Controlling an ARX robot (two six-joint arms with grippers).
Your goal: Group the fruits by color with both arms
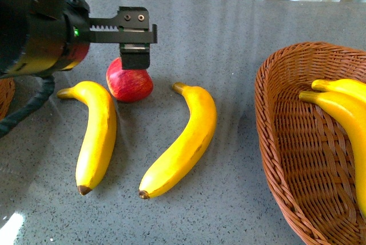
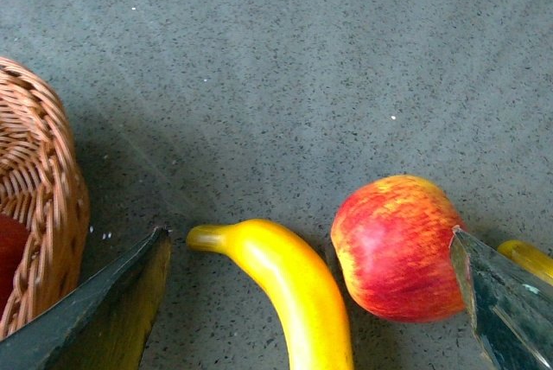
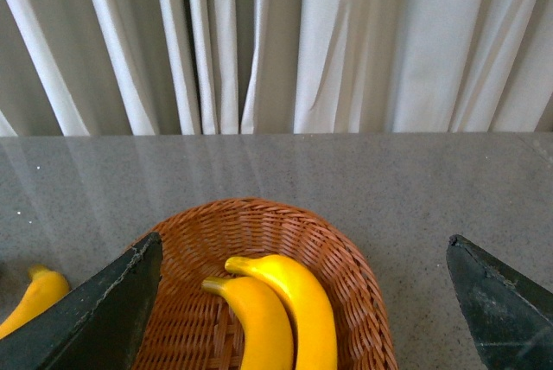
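One red apple is lying on the table, near the stem ends of a left banana and a right banana. I am hovering my left gripper above it, jaws spread wide and empty, to claim it. My right gripper, likewise released, is hanging over the wicker basket where two sorted bananas are lying.

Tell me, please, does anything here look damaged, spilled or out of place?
Nothing looks damaged or spilled. Only the sorting is unfinished: a red apple, the left banana and the middle banana lie loose on the grey table, outside the right wicker basket, which holds two bananas.
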